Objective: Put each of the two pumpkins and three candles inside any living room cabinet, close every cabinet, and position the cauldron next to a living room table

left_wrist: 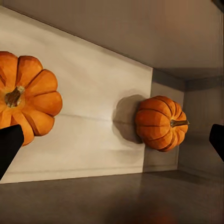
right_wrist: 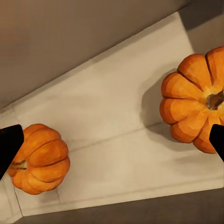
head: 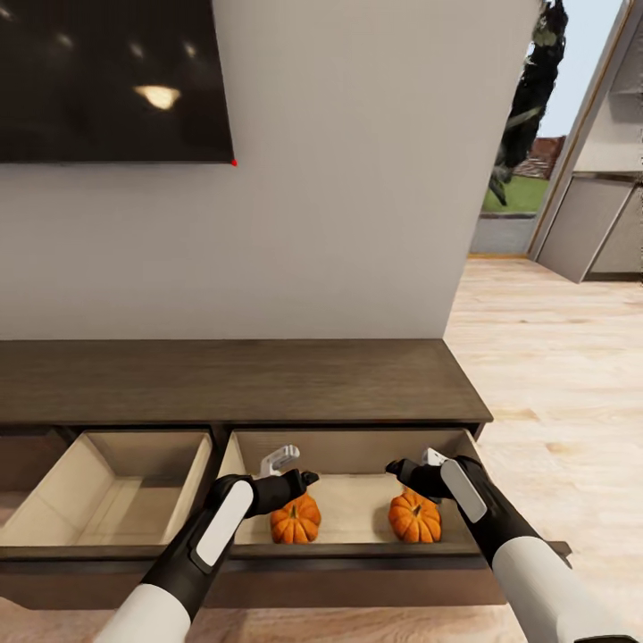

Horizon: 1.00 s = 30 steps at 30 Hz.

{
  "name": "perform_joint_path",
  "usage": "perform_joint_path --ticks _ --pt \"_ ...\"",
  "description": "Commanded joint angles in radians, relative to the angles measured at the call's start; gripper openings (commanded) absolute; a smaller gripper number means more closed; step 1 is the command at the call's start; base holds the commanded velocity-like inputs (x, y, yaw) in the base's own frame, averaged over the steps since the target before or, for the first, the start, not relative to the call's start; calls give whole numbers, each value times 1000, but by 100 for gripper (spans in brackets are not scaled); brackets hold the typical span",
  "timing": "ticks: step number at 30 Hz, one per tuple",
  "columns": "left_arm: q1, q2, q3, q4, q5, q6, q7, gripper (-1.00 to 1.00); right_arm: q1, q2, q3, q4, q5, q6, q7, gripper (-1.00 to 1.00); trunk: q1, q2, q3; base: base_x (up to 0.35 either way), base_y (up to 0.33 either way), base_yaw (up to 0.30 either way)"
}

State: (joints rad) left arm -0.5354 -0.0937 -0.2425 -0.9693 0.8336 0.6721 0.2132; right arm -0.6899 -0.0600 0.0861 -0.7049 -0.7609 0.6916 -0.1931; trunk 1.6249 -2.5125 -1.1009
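A dark screen (head: 112, 79) hangs on the pale wall (head: 339, 223) above the long brown cabinet (head: 232, 379), and off to the right the light wood floor (head: 554, 357) runs toward an opening with a dark tree (head: 527, 98) and grass beyond it. Nothing lies on the cabinet's flat top. Two of its drawers are pulled out side by side, showing pale wood insides. Both robot arms reach over the front edge of the right drawer (head: 348, 505) and partly cover what lies inside. The left hand (head: 299, 478) hangs just above the left pumpkin (head: 296, 521), and the right hand (head: 402, 471) sits just above the right pumpkin (head: 414, 518). Each hand is spread wide with nothing between its dark fingertips, as both wrist views show. The two pumpkins are small, orange and deeply ribbed, resting on the drawer floor a little apart from each other. In the left wrist view, the nearer one (left_wrist: 25, 95) shows a dark brownish stem, while the farther one (left_wrist: 161, 122) sits close to the drawer's end wall. The left drawer (head: 116, 491) holds nothing but its bare pale bottom.
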Motion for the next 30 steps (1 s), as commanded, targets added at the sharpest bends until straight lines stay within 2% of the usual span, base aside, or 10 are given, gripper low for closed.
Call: perform_joint_path --ticks 1,10,15,18,23,27,30 --pt "-1 0 0 -3 11 3 10 100 0 -1 5 -1 -11 2 -9 100 -1 0 3 0 0 0" --pt "-1 2 3 -9 18 8 9 100 0 -1 5 -6 -12 11 -8 100 -5 2 38 0 0 0" --pt "-2 4 5 -12 49 61 8 100 0 -1 4 -7 -12 12 -8 100 -7 3 57 0 0 0" --pt "-2 9 33 -11 62 75 8 100 0 0 4 -8 -13 17 -7 100 -8 4 69 0 0 0" --pt "-2 9 38 -11 64 79 8 100 0 -1 6 -8 -12 20 10 100 -10 5 88 0 0 0" --pt "-2 10 50 -12 68 110 5 100 0 -3 8 -8 -12 25 42 100 -12 6 104 0 0 0" --pt "-2 9 82 -13 82 137 3 100 0 -4 6 -9 -12 40 52 100 -14 7 115 0 0 0"
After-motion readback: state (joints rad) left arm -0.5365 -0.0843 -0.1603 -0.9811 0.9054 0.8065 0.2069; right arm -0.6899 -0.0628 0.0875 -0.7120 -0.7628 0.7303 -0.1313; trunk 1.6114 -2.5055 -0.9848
